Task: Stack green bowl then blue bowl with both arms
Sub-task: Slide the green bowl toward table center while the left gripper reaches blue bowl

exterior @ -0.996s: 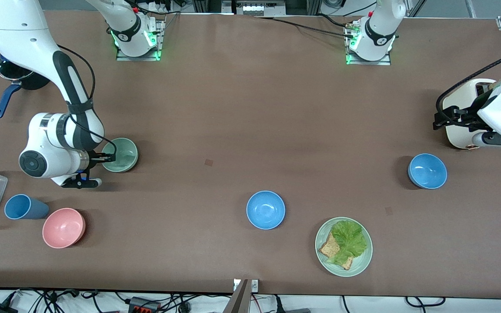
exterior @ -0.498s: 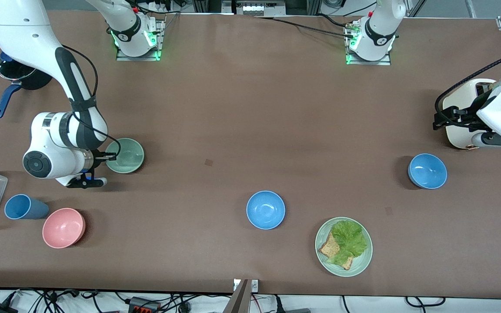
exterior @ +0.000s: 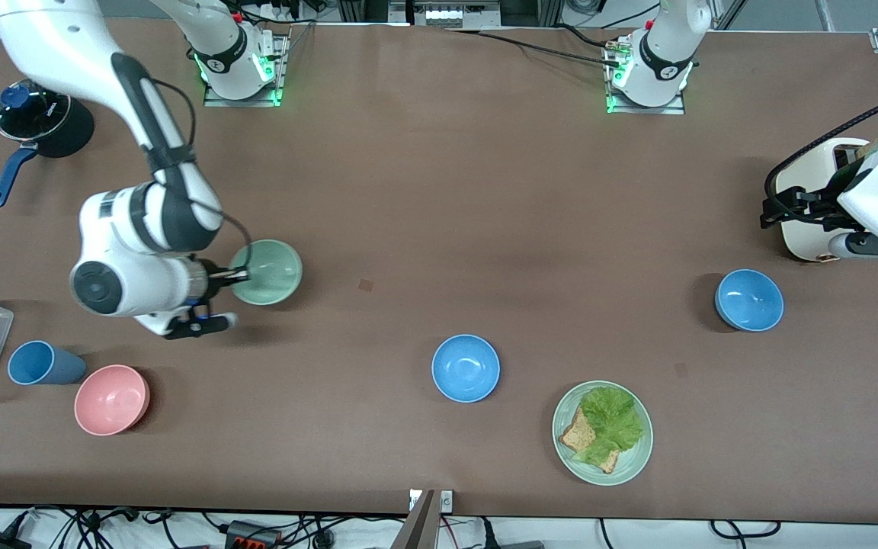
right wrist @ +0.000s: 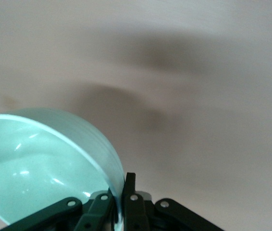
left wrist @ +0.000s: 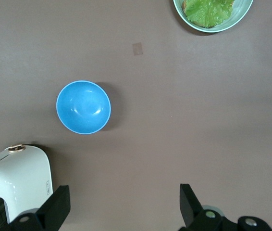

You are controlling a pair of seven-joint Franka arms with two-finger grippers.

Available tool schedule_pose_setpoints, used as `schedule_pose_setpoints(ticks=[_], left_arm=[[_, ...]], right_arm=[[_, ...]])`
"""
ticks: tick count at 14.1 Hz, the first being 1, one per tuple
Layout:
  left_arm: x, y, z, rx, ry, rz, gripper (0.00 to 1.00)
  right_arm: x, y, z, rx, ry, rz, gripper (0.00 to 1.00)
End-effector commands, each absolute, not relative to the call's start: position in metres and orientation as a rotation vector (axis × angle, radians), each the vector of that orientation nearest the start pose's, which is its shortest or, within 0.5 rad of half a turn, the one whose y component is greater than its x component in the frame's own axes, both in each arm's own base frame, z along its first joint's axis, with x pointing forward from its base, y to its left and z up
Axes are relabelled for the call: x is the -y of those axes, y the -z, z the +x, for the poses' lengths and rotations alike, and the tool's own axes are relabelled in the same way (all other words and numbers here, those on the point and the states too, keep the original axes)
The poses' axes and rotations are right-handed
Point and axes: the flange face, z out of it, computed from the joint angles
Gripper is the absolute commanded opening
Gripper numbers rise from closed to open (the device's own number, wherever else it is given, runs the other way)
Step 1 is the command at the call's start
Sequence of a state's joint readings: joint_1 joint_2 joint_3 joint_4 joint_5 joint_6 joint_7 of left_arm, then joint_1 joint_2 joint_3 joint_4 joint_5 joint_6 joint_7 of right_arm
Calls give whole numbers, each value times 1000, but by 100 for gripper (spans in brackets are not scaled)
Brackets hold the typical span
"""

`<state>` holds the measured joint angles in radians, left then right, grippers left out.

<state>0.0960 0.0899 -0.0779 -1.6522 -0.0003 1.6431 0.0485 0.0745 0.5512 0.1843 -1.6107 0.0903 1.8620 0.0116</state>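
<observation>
Front view: the green bowl (exterior: 267, 271) is pinched by its rim in the right gripper (exterior: 235, 276) and is held clear of the brown table (exterior: 439, 191), over the part toward the right arm's end, between the long edge with the bases and the long edge nearest the front camera. In the right wrist view the two fingers (right wrist: 128, 192) are seen pressed together on the thin wall of the green bowl (right wrist: 44, 163), one inside and one outside, with a soft shadow on the table below. For this carrying step to be done well, the pinch should be kept firm and the bowl kept level, since a rim grip of this kind can probably let a smooth bowl swing or slip; a set-down spot that both arms can reach, likely near the table's middle, should be chosen. The right arm is seen bent low, its wrist turned so that the fingers point mostly down at the table. The left gripper (left wrist: 121, 207) is held spread wide and empty above the short edge at the left arm's end, beside a white toaster (exterior: 812, 198), where that arm waits. One blue bowl (exterior: 749, 300) is seen near it, a second blue bowl (exterior: 466, 367) toward the front edge beside a plate (exterior: 637, 457).
</observation>
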Motion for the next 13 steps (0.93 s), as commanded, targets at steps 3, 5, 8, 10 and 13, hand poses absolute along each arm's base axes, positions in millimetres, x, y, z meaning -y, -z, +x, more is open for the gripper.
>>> schedule_pose_setpoints(ticks=[3,5,8,10,13], left_arm=[[-14,-537,587,-42,-175,-3131,100],[-15,-536,587,-37,-178,-3131,100],[-15,-537,587,-49,-175,-3133,100],[-16,-533,589,-50,-180,-3127,100],[-26,-501,601,-39,-259,-3104,100]], right_arm=[[-291,-286,593,355,-531,-2909,0],[-329,-275,573,365,-552,-2922,0],[-384,-260,540,402,-575,-2940,0],[-412,-239,531,358,-497,-2942,0],[-440,-210,517,299,-451,-2944,0]])
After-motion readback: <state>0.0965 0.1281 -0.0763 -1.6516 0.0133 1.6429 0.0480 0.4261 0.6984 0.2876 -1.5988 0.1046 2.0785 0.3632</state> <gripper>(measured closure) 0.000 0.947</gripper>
